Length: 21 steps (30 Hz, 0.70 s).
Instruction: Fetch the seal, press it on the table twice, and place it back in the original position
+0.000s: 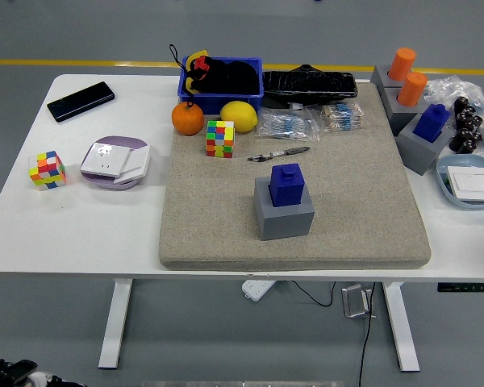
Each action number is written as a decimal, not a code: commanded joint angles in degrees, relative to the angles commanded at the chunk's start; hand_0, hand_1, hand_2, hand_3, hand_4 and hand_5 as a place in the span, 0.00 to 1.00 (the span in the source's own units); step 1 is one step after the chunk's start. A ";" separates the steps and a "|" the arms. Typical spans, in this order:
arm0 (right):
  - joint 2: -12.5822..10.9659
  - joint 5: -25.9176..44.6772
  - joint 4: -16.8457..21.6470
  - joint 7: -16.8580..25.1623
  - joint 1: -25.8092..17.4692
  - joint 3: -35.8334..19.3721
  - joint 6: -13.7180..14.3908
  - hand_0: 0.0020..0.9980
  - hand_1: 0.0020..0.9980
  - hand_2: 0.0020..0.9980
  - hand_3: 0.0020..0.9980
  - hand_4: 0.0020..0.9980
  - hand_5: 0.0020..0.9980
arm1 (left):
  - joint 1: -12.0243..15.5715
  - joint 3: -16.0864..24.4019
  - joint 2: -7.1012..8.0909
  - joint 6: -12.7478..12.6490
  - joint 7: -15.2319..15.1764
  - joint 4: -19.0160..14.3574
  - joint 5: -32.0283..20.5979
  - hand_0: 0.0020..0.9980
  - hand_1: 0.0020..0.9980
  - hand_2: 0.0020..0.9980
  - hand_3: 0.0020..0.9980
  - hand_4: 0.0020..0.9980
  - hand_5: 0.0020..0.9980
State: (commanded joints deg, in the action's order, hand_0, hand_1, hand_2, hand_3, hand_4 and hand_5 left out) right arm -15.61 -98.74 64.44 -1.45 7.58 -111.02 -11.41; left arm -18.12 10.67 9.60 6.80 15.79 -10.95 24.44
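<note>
Nothing has been picked up yet, by the look of it: the fetch is the step in hand, and it has not begun. Neither of the robot's arms reaches in over the bench [105,226], so no fingers are on show and I cannot tell whether they are released or clenched. With no hand in sight, I can only place things by what stands round them.

The blue seal [287,185] sits upright in its grey holder [284,213], near the middle of the beige mat [226,218] and a little toward the near edge. Just beyond it lies a pen [277,154], and farther off to the left a colourful cube [220,139], an orange [188,118] and a lemon [239,116]. A second blue seal [431,122] stands in another grey holder [420,150] at the mat's right edge, with two orange stamps [406,75] behind it; I would guess the central one is meant, but that is only a guess.

The next move, I'd judge, calls for a hand to come in over the mat, close round the blue block's sides above the holder and lift it straight up so the holder stays put. The open mat in front and to the left of the holder looks a fair spot for the two presses.
</note>
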 joint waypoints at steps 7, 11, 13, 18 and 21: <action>-0.32 0.22 0.18 -0.20 0.10 0.26 0.23 0.89 0.83 0.81 0.79 0.94 0.42 | -0.53 -0.72 0.31 0.01 -0.46 -0.14 -0.93 0.72 0.69 0.68 0.75 0.68 0.26; -0.31 0.05 0.20 -0.32 0.10 0.31 0.26 0.89 0.83 0.81 0.78 0.94 0.42 | -0.61 -0.41 0.41 0.08 -0.39 -0.17 -0.47 0.72 0.69 0.68 0.75 0.68 0.26; -0.29 0.02 0.23 -0.35 0.08 0.34 0.25 0.89 0.83 0.81 0.78 0.94 0.42 | -0.52 -0.17 0.38 0.10 -0.27 -0.16 -0.19 0.72 0.69 0.68 0.75 0.68 0.26; -0.33 0.00 0.27 -0.36 0.07 0.30 0.30 0.88 0.83 0.80 0.78 0.94 0.41 | -0.42 0.19 0.30 0.14 -0.07 -0.15 0.32 0.72 0.69 0.68 0.75 0.68 0.26; -0.33 0.01 0.30 -0.37 0.07 0.13 0.35 0.88 0.83 0.80 0.78 0.94 0.41 | -0.50 0.26 0.33 0.15 -0.05 -0.17 0.50 0.72 0.69 0.68 0.75 0.68 0.26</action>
State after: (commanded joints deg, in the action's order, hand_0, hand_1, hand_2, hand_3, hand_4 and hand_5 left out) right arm -15.94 -98.73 64.74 -1.82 7.65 -110.89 -11.06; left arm -18.61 10.93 9.93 6.95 15.74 -11.12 24.94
